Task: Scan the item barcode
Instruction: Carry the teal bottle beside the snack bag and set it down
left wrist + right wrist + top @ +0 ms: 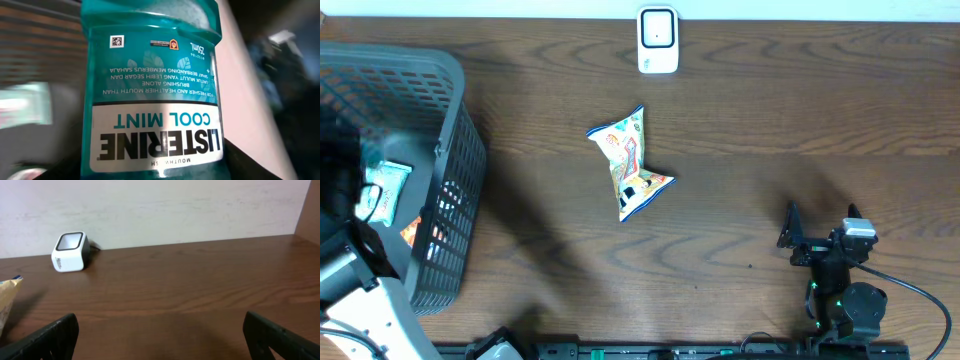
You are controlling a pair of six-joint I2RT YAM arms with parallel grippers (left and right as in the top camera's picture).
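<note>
Bottle [152, 90] is sitting clamped in the left gripper [338, 165] above the basket [455, 190]. A bag [630, 165] is lying near the scanner [658, 40]. The right gripper [160, 345] is resting, fingers spread wide.

The right arm [840, 295] is black throughout, built of chunky rounded joint housings, with small green lights [815, 290] glowing on its lower section and a thin black cable [910, 281] looping out from its side. A small silver-grey camera block [858, 231] sits on its wrist. Its fingers [47, 337] are matte black, with flat, angular edges. The left arm [365, 310] shows a smooth white link joined to black segments.
</note>
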